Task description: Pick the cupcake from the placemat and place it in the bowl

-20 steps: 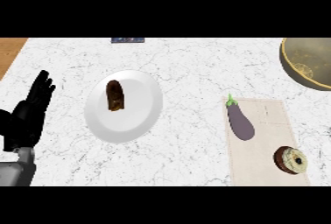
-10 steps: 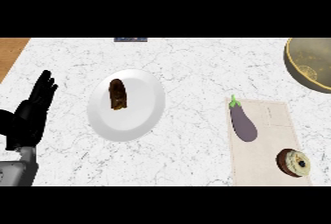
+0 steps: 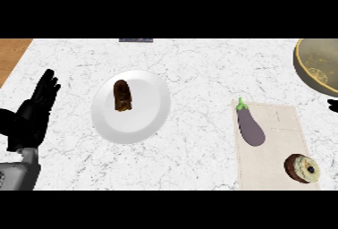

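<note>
Right now the left hand (image 3: 36, 112) is sitting at the 9 o'clock edge of the marble counter (image 3: 198, 71), fingers straight, pointing up and pressed close together, holding nothing. The right hand (image 3: 333, 105) is only showing as a black sliver at the 3 o'clock edge; can't tell what its fingers are doing.

The cupcake (image 3: 302, 168) is lying on the beige placemat (image 3: 277, 129) at roughly 4 o'clock, near the mat's lower right corner, nothing touching it. A purple eggplant (image 3: 250, 127) is lying along the mat's left edge, stem toward 12, well apart from the cupcake.

The bowl (image 3: 318, 65) is sitting at 2 o'clock, cut off by the right edge, apart from the placemat.

A white plate (image 3: 142, 120) is sitting left of centre, around 10 o'clock, carrying a brown oblong food item (image 3: 123, 95) on its upper left part.
</note>
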`<state>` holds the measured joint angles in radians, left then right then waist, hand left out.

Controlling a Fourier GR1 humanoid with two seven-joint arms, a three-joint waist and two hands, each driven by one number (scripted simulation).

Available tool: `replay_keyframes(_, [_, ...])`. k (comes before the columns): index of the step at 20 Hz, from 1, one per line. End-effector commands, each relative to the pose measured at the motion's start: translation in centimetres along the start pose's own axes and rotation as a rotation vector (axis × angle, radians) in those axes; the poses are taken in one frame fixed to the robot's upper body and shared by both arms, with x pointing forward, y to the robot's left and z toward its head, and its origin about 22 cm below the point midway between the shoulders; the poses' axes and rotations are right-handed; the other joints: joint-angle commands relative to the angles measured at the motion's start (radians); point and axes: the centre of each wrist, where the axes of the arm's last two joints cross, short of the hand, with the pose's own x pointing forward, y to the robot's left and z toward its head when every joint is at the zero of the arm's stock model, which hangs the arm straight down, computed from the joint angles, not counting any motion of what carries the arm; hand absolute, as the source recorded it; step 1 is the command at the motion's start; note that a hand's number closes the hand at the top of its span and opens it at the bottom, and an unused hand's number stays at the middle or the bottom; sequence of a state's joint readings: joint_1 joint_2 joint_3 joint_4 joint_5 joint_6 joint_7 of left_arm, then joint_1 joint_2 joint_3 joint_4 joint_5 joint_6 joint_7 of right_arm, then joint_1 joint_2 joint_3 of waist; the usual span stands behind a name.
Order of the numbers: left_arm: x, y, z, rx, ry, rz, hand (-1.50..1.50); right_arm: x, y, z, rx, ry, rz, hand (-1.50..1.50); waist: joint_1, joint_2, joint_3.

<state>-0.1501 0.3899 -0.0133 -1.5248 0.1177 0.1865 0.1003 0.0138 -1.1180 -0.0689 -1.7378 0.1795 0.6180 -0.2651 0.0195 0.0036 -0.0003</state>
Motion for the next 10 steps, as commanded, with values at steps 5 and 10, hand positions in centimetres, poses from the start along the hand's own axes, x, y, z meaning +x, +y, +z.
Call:
replay_keyframes(5, [1.2, -0.9, 0.1, -0.001, 0.001, 0.006, 0.0, 0.5, 2.7, -4.4, 0.233, 0.102, 0.105, -1.5, 0.004, 0.0, 0.001])
replay_keyframes(10, [-0.3, -0.4, 0.9, 0.011, -0.002, 0.012, 0.0, 1.3, 4.3, -5.2, 0.305, 0.121, 0.169, -1.5, -0.016, -0.004, 0.0])
